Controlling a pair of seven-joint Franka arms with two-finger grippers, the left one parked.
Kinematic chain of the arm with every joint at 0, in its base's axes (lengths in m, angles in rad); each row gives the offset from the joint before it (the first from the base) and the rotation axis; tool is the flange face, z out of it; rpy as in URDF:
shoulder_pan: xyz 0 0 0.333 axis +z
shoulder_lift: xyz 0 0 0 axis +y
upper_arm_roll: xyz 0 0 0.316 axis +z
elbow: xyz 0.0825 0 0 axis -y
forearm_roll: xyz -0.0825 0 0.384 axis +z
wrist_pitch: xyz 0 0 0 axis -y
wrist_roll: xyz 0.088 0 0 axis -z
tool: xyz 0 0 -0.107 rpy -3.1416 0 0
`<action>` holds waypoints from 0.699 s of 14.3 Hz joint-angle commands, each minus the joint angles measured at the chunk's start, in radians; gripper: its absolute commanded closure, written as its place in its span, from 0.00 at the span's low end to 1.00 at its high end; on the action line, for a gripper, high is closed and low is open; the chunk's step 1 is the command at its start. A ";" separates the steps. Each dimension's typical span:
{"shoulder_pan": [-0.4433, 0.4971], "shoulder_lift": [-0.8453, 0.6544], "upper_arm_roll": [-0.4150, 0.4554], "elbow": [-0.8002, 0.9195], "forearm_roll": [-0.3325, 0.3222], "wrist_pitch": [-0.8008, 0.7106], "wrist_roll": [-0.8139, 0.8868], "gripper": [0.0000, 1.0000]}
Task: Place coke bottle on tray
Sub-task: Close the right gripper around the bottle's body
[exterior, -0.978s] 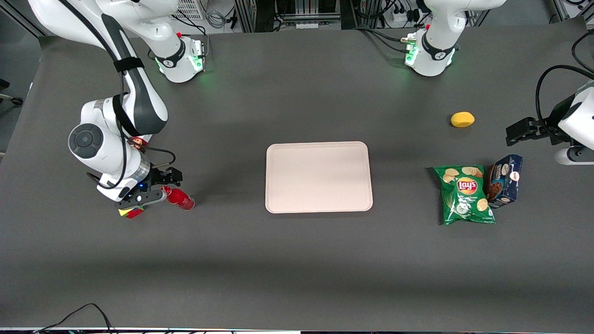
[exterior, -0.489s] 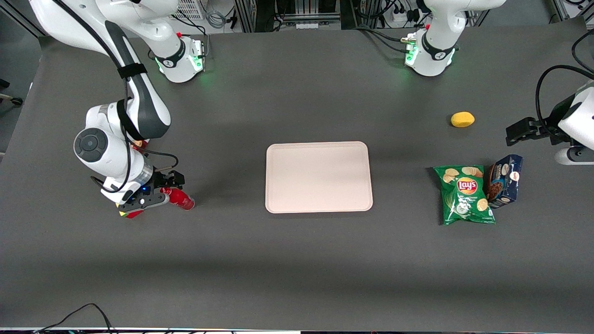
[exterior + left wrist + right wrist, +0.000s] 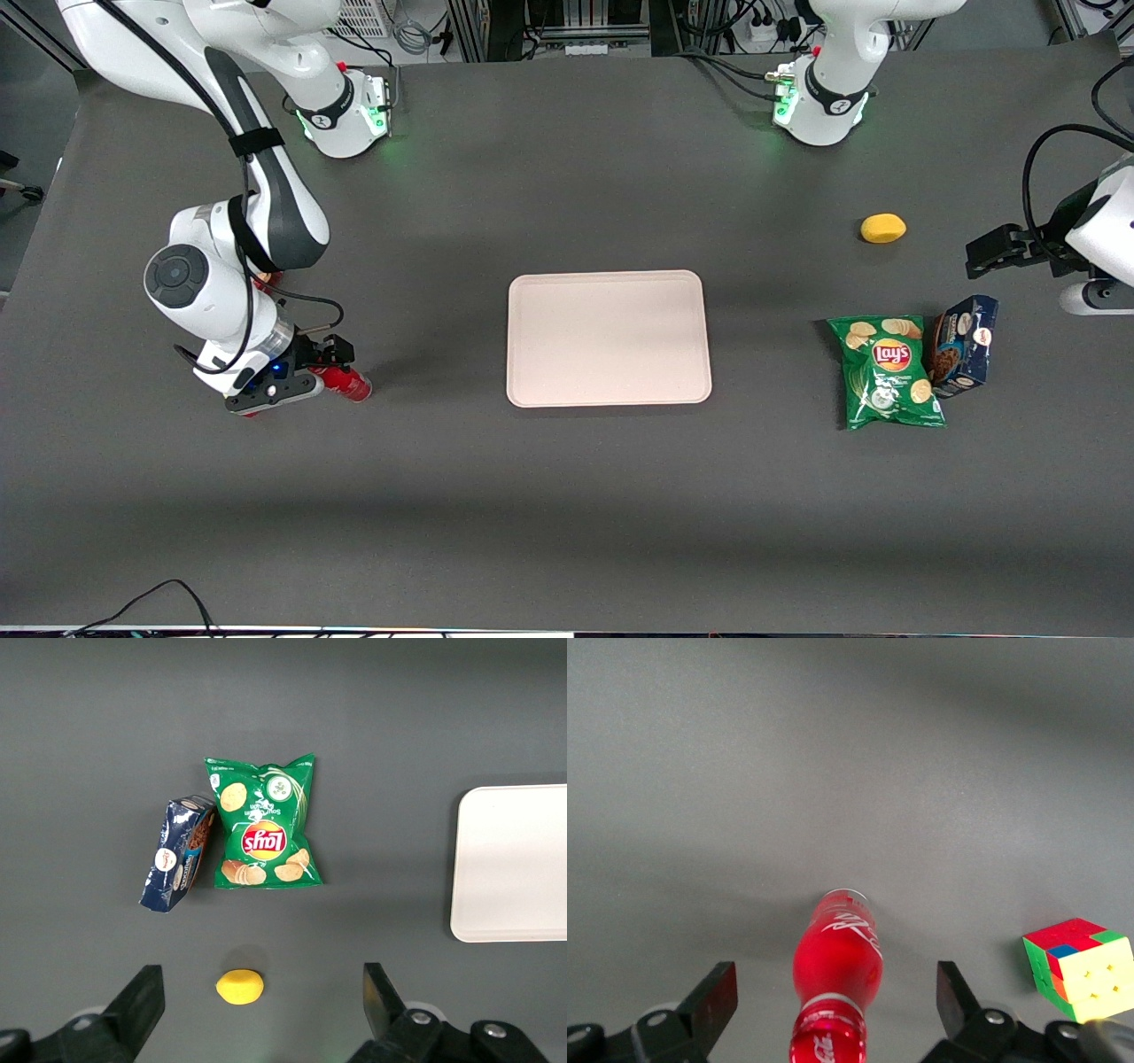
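The front view looks down steeply from high up, taking in the whole table (image 3: pixel 567 496), both arm bases at its farther edge. The right wrist view looks down from close above the bottle (image 3: pixel 835 970), the open gripper (image 3: pixel 835 1014) fingers framing it and the cube (image 3: pixel 1081 966) beside. The left wrist view looks down from higher up on the chips (image 3: pixel 263 822), box (image 3: pixel 180 852), lemon (image 3: pixel 239 986) and a tray (image 3: pixel 518 864) edge. All of these but the cube appear in the front view too.
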 commanded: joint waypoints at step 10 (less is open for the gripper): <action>-0.007 0.012 0.001 -0.017 0.034 -0.019 -0.021 0.00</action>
